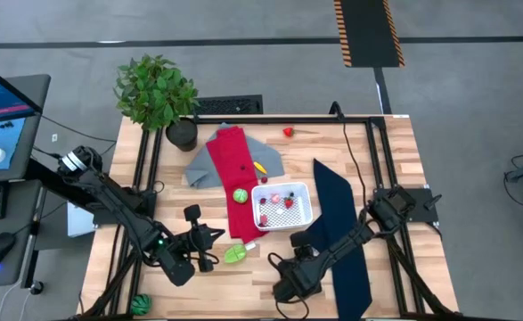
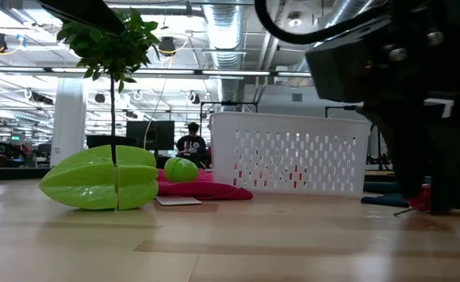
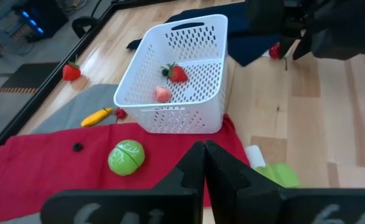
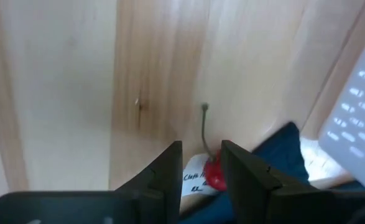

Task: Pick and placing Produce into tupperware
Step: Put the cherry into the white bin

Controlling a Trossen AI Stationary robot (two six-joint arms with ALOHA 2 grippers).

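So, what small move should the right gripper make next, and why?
Probably close its fingers: the right gripper appears part open around a small red stemmed fruit on the wooden table, while the white perforated plastic tub sits farther away.

A white label (image 4: 194, 180) between the right gripper's (image 4: 201, 163) fingers, beside a red fruit (image 4: 214, 175), bears blue writing too blurred to read.

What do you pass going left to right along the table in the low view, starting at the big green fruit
Green star-shaped fruit → small round green fruit on the red cloth → white tub → right gripper at a small red piece.
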